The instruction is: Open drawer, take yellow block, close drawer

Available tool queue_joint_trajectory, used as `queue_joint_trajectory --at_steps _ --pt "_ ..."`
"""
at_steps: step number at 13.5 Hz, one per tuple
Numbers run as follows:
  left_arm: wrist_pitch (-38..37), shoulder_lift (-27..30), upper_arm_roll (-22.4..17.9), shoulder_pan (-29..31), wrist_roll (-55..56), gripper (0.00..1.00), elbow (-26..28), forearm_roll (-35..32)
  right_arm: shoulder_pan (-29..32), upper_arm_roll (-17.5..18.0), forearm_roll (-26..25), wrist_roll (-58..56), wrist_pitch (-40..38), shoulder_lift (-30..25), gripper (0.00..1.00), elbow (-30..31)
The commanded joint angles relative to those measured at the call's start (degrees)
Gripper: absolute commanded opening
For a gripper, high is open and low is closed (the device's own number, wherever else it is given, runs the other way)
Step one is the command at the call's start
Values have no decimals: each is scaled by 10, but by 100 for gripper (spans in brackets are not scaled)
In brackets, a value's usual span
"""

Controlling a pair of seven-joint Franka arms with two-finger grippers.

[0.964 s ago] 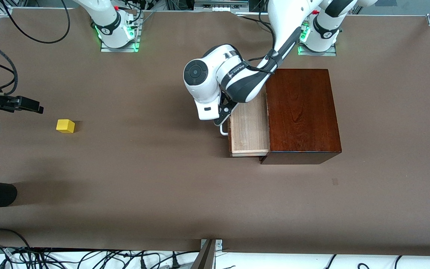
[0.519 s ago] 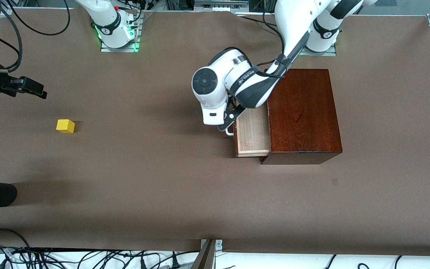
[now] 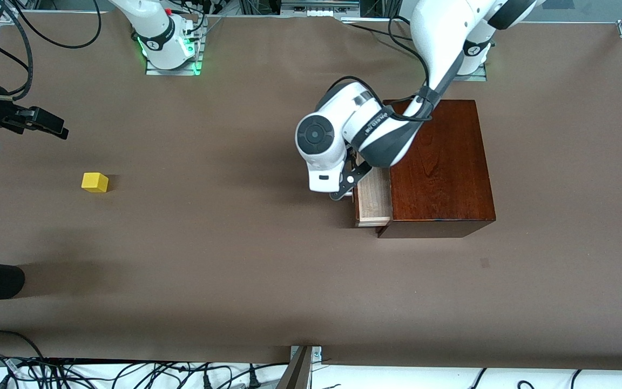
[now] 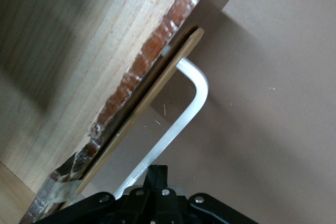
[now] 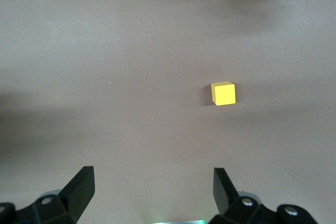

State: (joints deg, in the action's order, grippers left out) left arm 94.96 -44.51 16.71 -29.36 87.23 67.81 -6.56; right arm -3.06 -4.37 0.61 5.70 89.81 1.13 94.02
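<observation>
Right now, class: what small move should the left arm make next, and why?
Probably keep pushing the drawer into the mahogany box: the left gripper is shut and pressed against its white handle, a strip of tray shows, and the yellow block lies out on the table.

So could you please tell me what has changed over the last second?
The left claw, shut and pressed against the white handle, has pushed the drawer most of the way into the wooden box; a short strip of tray still shows. The right claw rose slightly, open. The yellow block stayed put on the table.
</observation>
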Motion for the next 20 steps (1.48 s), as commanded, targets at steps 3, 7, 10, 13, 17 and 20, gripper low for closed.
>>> queue_joint_trajectory --at_steps 3,7,10,13,17,20 --pt "-20 50 -31 72 -95 0 65 -61 11 12 -3 11 -9 -14 100 7" --pt "-22 50 -31 86 -125 0 66 -75 11 11 -4 10 -10 -9 100 6" --pt "-29 58 -24 85 -114 0 55 -55 11 11 -6 9 -9 -10 100 6" --pt "-39 92 -24 82 -81 15 54 50 11 11 -11 1 -4 -9 100 2" --pt "-65 151 -18 78 -87 100 31 87 11 13 -31 -10 -8 -14 100 -4" --pt "-72 188 -22 98 -135 100 31 86 11 12 -26 -10 -10 -14 100 -9"
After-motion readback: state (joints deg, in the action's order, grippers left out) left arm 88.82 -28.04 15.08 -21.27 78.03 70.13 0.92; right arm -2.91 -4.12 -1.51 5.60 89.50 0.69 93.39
